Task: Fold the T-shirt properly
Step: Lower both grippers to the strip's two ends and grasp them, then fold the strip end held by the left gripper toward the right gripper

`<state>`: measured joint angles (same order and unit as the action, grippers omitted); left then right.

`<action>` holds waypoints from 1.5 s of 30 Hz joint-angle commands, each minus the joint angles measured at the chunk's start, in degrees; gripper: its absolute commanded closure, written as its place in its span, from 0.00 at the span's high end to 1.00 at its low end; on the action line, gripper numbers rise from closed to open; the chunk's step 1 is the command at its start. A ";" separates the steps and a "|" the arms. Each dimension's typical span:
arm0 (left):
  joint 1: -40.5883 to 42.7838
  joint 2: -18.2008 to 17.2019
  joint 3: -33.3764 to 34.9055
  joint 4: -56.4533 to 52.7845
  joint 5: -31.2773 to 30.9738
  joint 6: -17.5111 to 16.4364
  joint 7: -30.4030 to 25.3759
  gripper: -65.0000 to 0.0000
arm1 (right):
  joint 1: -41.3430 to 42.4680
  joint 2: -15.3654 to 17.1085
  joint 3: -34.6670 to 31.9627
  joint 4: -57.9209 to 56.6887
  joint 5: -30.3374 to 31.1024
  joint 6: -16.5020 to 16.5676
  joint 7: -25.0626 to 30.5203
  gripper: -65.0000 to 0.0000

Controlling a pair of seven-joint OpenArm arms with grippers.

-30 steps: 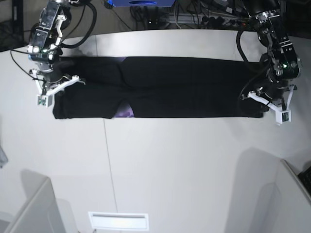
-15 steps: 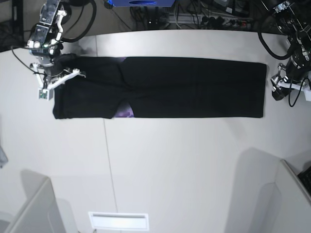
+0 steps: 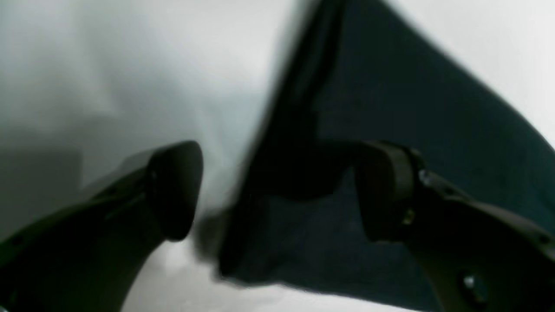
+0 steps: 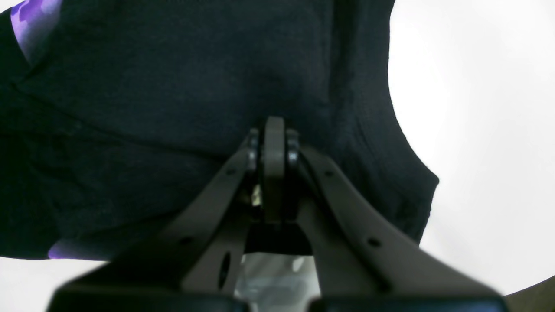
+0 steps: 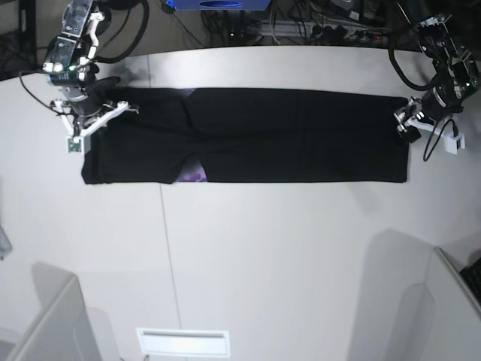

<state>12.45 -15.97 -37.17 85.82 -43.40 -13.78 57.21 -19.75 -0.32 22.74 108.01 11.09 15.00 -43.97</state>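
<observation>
The black T-shirt (image 5: 301, 135) lies folded into a long flat strip across the far half of the white table (image 5: 263, 248). A bit of purple print (image 5: 197, 175) peeks out at its near edge. My right gripper (image 5: 94, 119) sits on the strip's left end. In the right wrist view the gripper (image 4: 274, 130) is shut, tips pinched into the black cloth (image 4: 173, 86). My left gripper (image 5: 406, 124) is at the strip's right edge. In the left wrist view it (image 3: 277, 195) is open, with the shirt's edge (image 3: 390, 108) between the fingers (image 3: 173, 190).
Cables and a blue device (image 5: 218, 4) lie behind the table's far edge. Grey panels stand at the near left (image 5: 45, 316) and near right (image 5: 451, 301). A white slot (image 5: 183, 342) sits at the near edge.
My left gripper left the shirt's near right corner, swung out to the right, then came back to the right edge. My right gripper shifted slightly toward the far left corner.
</observation>
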 commanded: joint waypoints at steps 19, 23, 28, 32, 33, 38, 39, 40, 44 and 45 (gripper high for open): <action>-2.29 -3.33 5.04 -8.50 -0.08 -0.07 -0.11 0.00 | 0.28 0.27 0.33 1.14 0.38 0.34 1.11 0.00; -2.56 -5.44 5.04 -8.15 -0.08 0.02 -3.10 0.00 | -0.25 0.27 0.60 1.14 5.39 0.34 1.02 0.00; -2.21 -8.08 5.04 -7.80 -0.08 0.11 -6.00 0.00 | -1.83 0.71 0.60 1.31 12.78 0.34 1.02 0.00; -1.33 -9.04 5.04 -5.51 -0.08 0.11 -6.09 0.00 | -2.45 0.71 0.69 1.31 16.91 0.34 -1.09 0.00; -0.89 -9.04 5.04 -4.46 -0.08 0.11 -6.09 0.00 | -2.45 0.80 0.69 1.31 17.70 0.34 -1.62 0.00; 2.28 -8.60 5.04 3.63 -0.08 0.29 -6.09 0.00 | -2.36 0.80 0.69 1.31 18.93 0.34 -1.97 0.00; 2.89 -8.60 5.04 5.04 -0.08 0.29 -6.09 0.00 | -2.27 0.80 0.69 1.31 18.93 0.34 -1.97 0.00; 3.60 -8.52 5.04 6.27 -0.08 0.29 -5.91 0.00 | -2.19 0.80 0.69 1.31 18.93 0.34 -1.97 0.00; 5.97 -6.41 5.39 11.45 -0.08 0.29 -5.65 0.00 | -2.10 0.80 0.69 1.31 18.93 0.34 -1.88 0.00; 6.23 -5.79 5.48 12.68 -0.08 0.29 -5.65 0.00 | -2.10 0.80 0.69 1.31 18.93 0.34 -1.88 0.00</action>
<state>18.98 -20.78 -31.42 97.41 -42.39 -13.30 52.36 -22.06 -0.01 23.24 108.18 29.41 15.16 -46.76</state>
